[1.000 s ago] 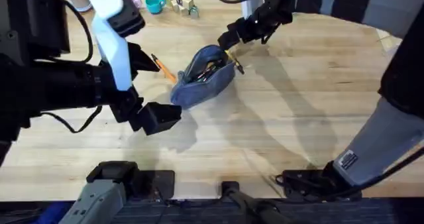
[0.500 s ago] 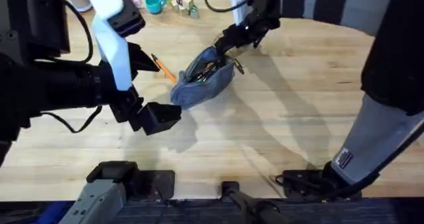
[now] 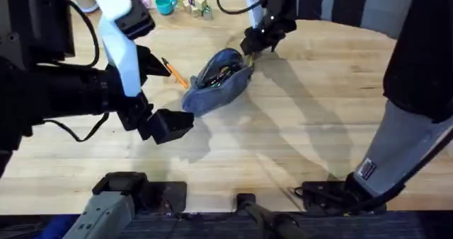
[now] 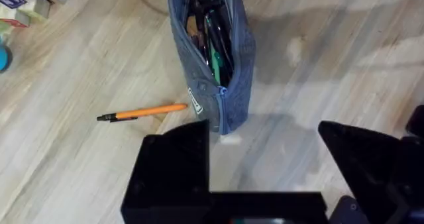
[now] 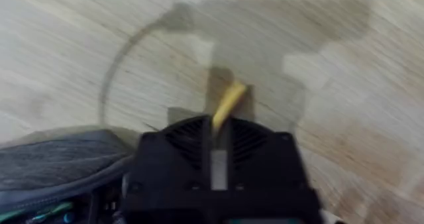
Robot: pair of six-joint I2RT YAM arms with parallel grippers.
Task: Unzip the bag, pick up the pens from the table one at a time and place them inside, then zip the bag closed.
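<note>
Pen number one pinched in my right claw (image 3: 249, 46), hanging just past the far end of the pouch, needs to go in the slot.

Biggest to smallest: the light wooden butcher-block counter (image 3: 318, 119) carries the blue-grey denim pencil pouch (image 3: 217, 81), unzipped, with a dark opening along its top and stuff already inside. My right claw is clamped on one thin orange-yellow pen (image 5: 227, 105), whose tip pokes out between the fingers. My left claw (image 4: 265, 184) hangs spread apart near the pouch's other end, gripping nothing. The second orange pen (image 4: 142, 112) lies flat on the wood just beside the pouch. I'd line my pen up lengthwise with the zipper opening, drop it low and let go only once the tip's inside, else it rolls off the fabric.
</note>
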